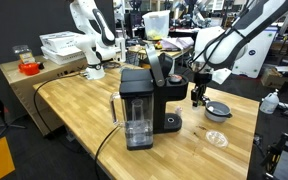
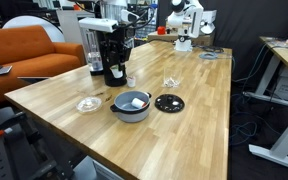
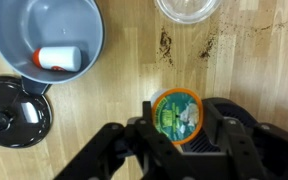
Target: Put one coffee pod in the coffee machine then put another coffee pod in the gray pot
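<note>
In the wrist view my gripper (image 3: 176, 128) is shut on a coffee pod (image 3: 176, 113) with a green foil top and an orange rim, one finger on each side. It hangs over bare wood. Up and to the left, the gray pot (image 3: 44, 22) holds a white bottle (image 3: 57, 58) with a red mark, lying on its side. In an exterior view the gripper (image 1: 197, 94) hangs between the black coffee machine (image 1: 147, 100) and the pot (image 1: 217, 110). The machine (image 2: 109, 55) and the pot (image 2: 132, 105) also show in an exterior view.
A flat black round disc (image 3: 12, 110) lies just below the pot, and a clear shallow dish (image 3: 189, 8) sits at the top edge. In an exterior view the disc (image 2: 169, 102) is beside the pot and a clear dish (image 2: 88, 103) lies on its other side.
</note>
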Controlling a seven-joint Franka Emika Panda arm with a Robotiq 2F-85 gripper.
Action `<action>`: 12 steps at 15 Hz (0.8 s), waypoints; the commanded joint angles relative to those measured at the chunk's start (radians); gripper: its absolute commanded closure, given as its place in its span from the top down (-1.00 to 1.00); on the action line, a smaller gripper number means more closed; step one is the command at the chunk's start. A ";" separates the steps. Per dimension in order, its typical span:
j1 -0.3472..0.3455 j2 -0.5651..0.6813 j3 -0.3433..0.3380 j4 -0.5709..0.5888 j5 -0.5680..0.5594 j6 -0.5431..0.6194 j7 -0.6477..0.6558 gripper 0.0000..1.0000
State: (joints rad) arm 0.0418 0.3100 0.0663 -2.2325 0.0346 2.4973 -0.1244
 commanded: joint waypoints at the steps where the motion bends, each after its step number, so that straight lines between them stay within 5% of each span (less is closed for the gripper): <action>1: 0.003 -0.149 -0.012 -0.143 -0.010 0.050 0.066 -0.48; 12: -0.024 -0.452 -0.047 -0.398 -0.075 0.048 0.233 -0.48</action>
State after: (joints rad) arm 0.0355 -0.0959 0.0235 -2.5883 -0.0324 2.5172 0.0833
